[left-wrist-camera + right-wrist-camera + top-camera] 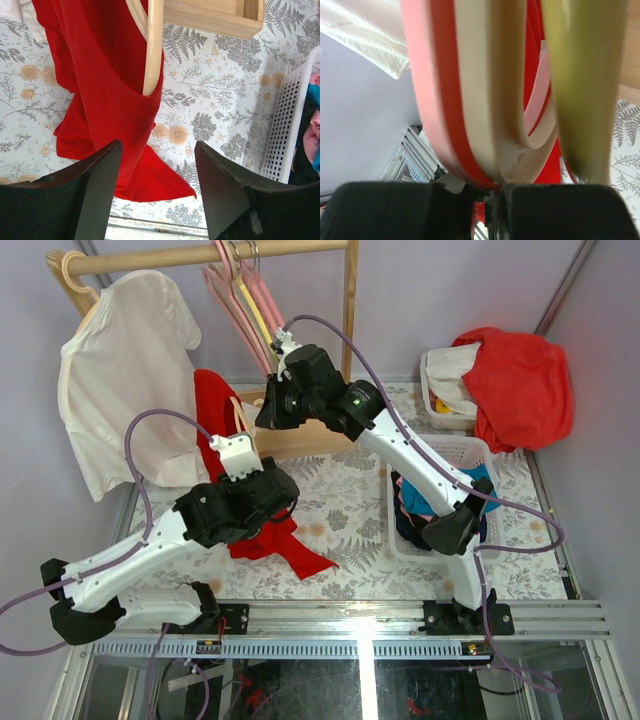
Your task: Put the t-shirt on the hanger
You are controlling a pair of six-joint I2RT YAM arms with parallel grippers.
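Note:
The red t-shirt hangs off the pale wooden hanger, and its lower corner trails onto the floral table. In the left wrist view one hanger arm pokes down inside the red cloth. My right gripper is shut on the hanger's rounded hook, with its jaws pressed together at the bottom of the loop. My left gripper hovers open above the shirt's lower corner, and nothing is between its fingers.
A white t-shirt hangs on the wooden rack, beside pink hangers. The rack's wooden base lies just behind the shirt. A white basket of clothes stands to the right. A red-orange garment drapes over a bin at the back right.

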